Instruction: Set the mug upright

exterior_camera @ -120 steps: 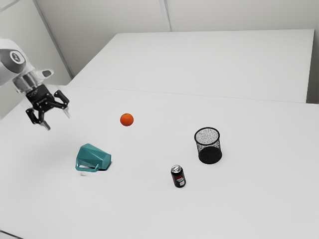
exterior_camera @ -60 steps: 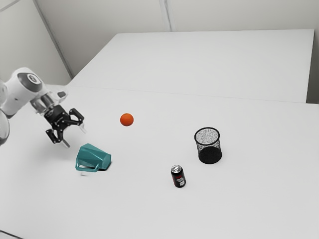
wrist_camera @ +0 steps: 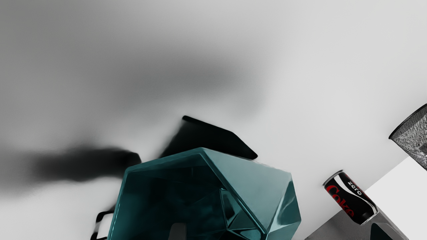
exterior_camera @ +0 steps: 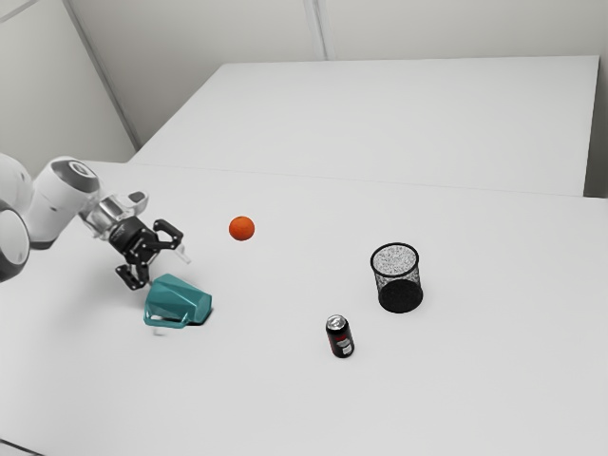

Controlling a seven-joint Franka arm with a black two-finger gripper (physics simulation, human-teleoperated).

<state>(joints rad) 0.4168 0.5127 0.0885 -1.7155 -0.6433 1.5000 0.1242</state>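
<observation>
Gripper (exterior_camera: 165, 269) spread apart; mug (exterior_camera: 179, 300) on side, long axis near-horizontal, mouth toward exterior view's left.

- The exterior view is looking down from the arm's (exterior_camera: 59, 201) side, standing well back.
- The wrist view is looking out from the gripper (exterior_camera: 165, 269), facing the mug's (exterior_camera: 180, 299) open mouth from close up.
- Both are sharing the mug, can (exterior_camera: 340, 338) and mesh basket (exterior_camera: 395, 276).

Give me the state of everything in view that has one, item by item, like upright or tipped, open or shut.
Mug: on its side, not upright.
Can: upright.
Bin: upright, open-topped.
Orange: whole.
Claw: open, at the mug, not gripping it.
</observation>
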